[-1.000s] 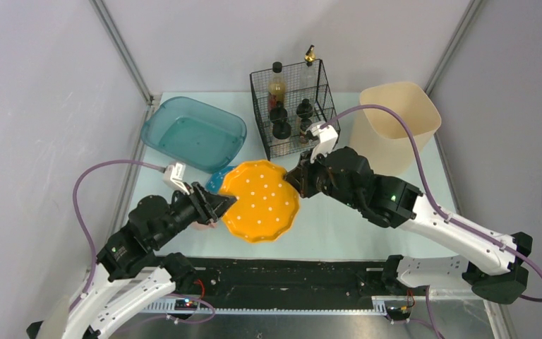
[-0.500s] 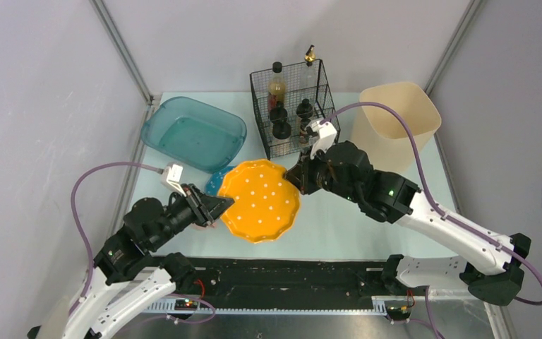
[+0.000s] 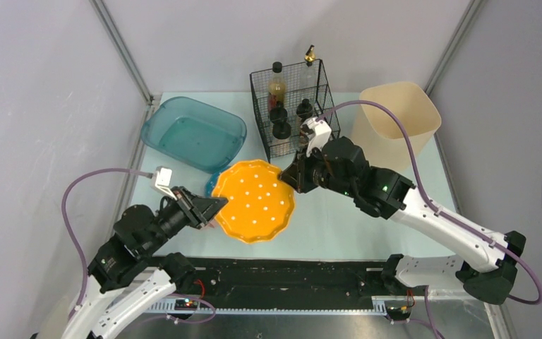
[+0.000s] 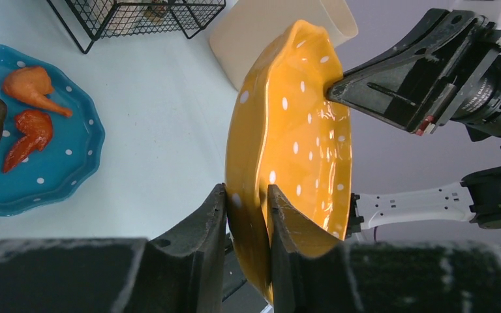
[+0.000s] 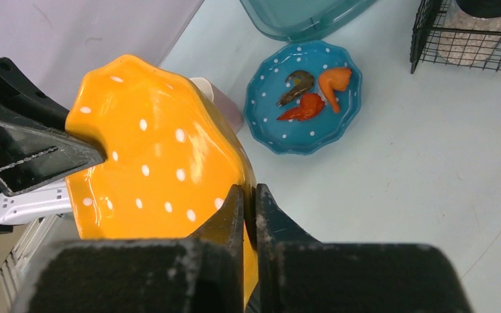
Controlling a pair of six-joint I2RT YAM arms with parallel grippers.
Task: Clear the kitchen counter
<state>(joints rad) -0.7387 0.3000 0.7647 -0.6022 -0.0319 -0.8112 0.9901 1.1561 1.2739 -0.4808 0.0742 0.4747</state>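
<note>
Pincers on both our arms grip one orange plate at once. Our left pincer is closed on the plate's near-left rim. Our right pincer is pinched narrow on the opposite rim. The plate hangs tilted in the air between them, above the counter, the pale mint tabletop that spreads under everything.

We judge the shared hold to be the main risk. If the two arms pull apart or twist unevenly, the glossy rim may slide out of one pincer. If either lets go early, the plate will hang from a thin edge grip and may swing down or drop.

Just beyond the orange plate's left side, a blue plate sits on the counter. It holds three pieces of food, and a pale cup stands beside it. A falling plate would likely strike these and scatter the food.

Farther back stand a teal tub on the left, a wire basket of bottles in the middle, and a cream bin on the right. Our right wrist sits just in front of the basket, so a wide swing could knock it.
</note>
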